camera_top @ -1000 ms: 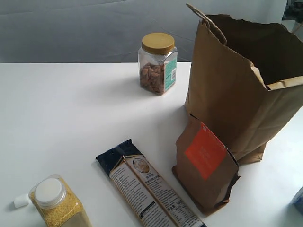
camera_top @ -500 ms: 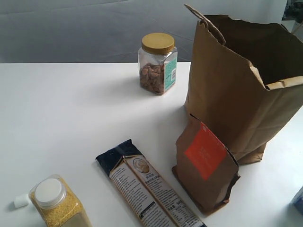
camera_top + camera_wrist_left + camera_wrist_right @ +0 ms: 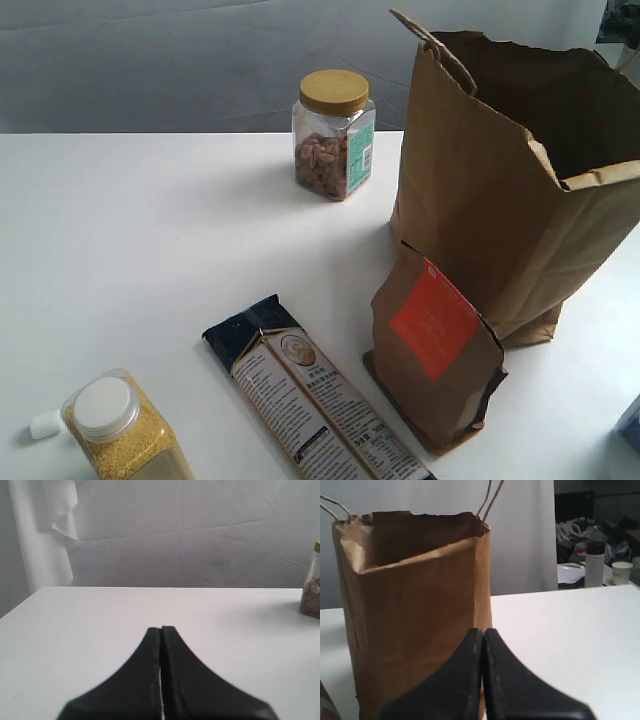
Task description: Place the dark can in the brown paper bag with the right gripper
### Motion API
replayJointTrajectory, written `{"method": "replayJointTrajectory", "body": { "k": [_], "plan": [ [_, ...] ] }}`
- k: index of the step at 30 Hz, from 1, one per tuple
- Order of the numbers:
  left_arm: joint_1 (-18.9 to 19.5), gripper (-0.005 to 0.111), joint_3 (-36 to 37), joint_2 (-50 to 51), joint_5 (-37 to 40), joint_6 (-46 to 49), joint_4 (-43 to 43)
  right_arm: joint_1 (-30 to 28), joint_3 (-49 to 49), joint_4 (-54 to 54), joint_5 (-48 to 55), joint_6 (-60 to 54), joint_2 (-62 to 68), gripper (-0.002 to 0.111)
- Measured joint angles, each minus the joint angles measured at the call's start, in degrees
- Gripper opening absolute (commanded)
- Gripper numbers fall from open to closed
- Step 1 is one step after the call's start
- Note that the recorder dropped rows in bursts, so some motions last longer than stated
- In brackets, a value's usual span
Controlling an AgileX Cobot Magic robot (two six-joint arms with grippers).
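The tall brown paper bag stands open at the right of the white table; the right wrist view shows the brown paper bag close ahead. No dark can shows in any view; it is hidden or out of view. My right gripper is shut with nothing between its black fingers, pointing at the bag's side. With nothing in it, my left gripper is shut over bare table. Neither gripper shows in the exterior view.
A yellow-lidded nut jar stands behind the bag's left. A small brown pouch with an orange label leans in front of the bag. A dark flat packet and a jar of yellow grains lie near the front edge.
The bag's top rim shifted slightly a second ago; since then nothing has visibly moved.
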State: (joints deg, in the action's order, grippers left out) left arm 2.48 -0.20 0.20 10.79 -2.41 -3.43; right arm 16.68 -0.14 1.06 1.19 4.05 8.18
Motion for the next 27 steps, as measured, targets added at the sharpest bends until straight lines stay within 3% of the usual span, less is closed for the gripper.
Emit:
{"method": "replayJointTrajectory", "body": {
  "k": [7, 27],
  "plan": [
    [0.0, 0.000, 0.0, 0.0, 0.0, 0.0, 0.0, 4.7, 0.0, 2.0, 1.5, -7.3, -4.0, 0.000],
    [0.0, 0.000, 0.0, 0.0, 0.1, 0.0, 0.0, 5.0, 0.0, 2.1, 4.4, -8.4, -5.5, 0.000]
  ]
}}
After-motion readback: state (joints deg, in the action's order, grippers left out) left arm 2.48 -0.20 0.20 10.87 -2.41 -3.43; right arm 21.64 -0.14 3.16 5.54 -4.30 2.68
